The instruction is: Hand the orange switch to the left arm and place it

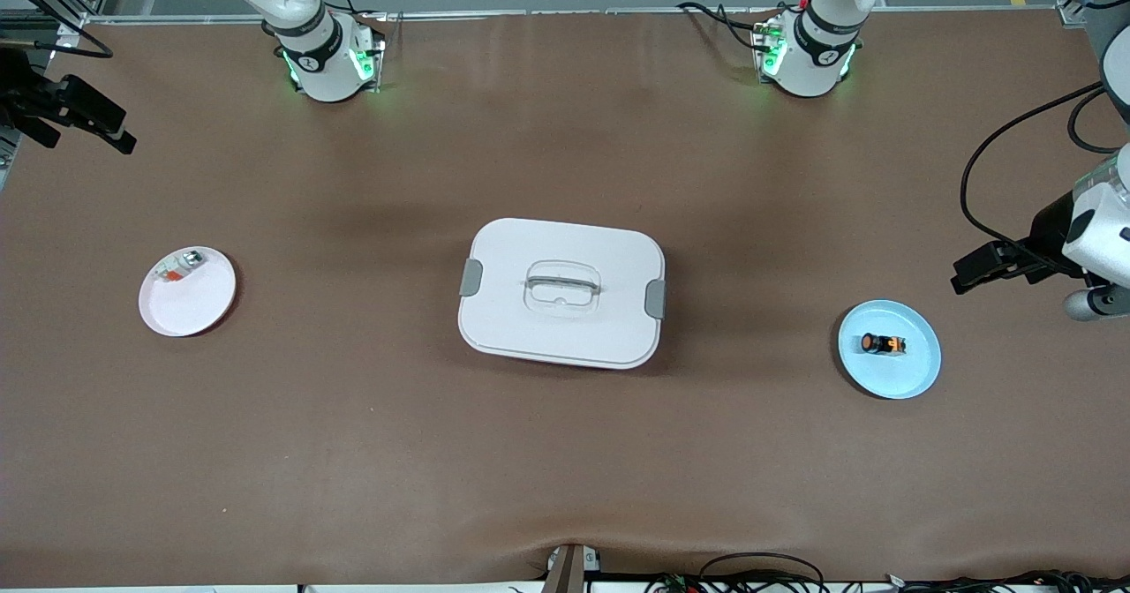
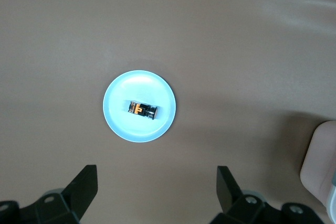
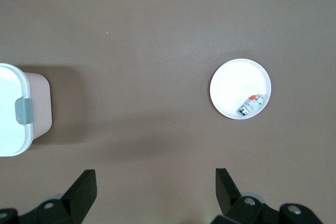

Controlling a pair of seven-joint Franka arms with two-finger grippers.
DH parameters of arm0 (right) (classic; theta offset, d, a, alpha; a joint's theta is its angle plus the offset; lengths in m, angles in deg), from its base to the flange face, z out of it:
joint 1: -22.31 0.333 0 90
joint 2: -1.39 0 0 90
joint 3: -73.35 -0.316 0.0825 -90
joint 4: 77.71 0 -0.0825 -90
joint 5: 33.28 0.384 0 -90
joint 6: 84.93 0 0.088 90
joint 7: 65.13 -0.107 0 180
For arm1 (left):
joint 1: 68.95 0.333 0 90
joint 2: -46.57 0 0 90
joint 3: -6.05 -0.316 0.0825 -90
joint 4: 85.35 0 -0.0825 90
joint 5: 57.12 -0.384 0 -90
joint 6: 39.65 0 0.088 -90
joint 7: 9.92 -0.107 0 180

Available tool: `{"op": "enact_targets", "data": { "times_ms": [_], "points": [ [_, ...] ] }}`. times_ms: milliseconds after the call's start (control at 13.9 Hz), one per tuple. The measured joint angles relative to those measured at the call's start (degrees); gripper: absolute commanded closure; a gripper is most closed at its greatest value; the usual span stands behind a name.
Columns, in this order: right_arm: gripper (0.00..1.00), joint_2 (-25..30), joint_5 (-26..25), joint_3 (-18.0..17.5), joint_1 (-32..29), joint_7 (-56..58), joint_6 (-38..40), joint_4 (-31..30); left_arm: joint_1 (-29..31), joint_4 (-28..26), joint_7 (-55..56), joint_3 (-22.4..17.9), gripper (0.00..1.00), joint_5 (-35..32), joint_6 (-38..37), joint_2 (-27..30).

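- Box (image 1: 561, 293): white, rounded, lid on with a recessed handle, grey clips on both short sides. Sits mid-table, between the two plates.
- Blue plate (image 1: 909, 372): toward the left arm's end of the table. Holds the orange switch (image 1: 883, 344), lying on its side near the plate's middle; orange face and orange band visible on the black body.
- White plate (image 1: 190, 306): toward the right arm's end. Holds one small silvery-white part (image 1: 179, 267) with a red-orange bit, lying against the rim on the side farther from the front camera.
- Left gripper (image 2: 156, 184): raised over bare table just beside the blue plate, jaws spread wide, nothing between them.
- Right gripper (image 3: 155, 186): raised over bare table near the white plate, out toward the table's end, jaws likewise spread wide and empty.
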Motion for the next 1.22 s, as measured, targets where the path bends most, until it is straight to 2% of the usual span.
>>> {"op": "enact_targets", "data": {
  "times_ms": [1223],
  "points": [
    [0.0, -0.05, 0.01, 0.02, 0.0, -0.06, 0.62, 0.1, -0.29, -0.17, 0.0, 0.12, 0.0, 0.01, -0.01, 0.0]
  ]
}}
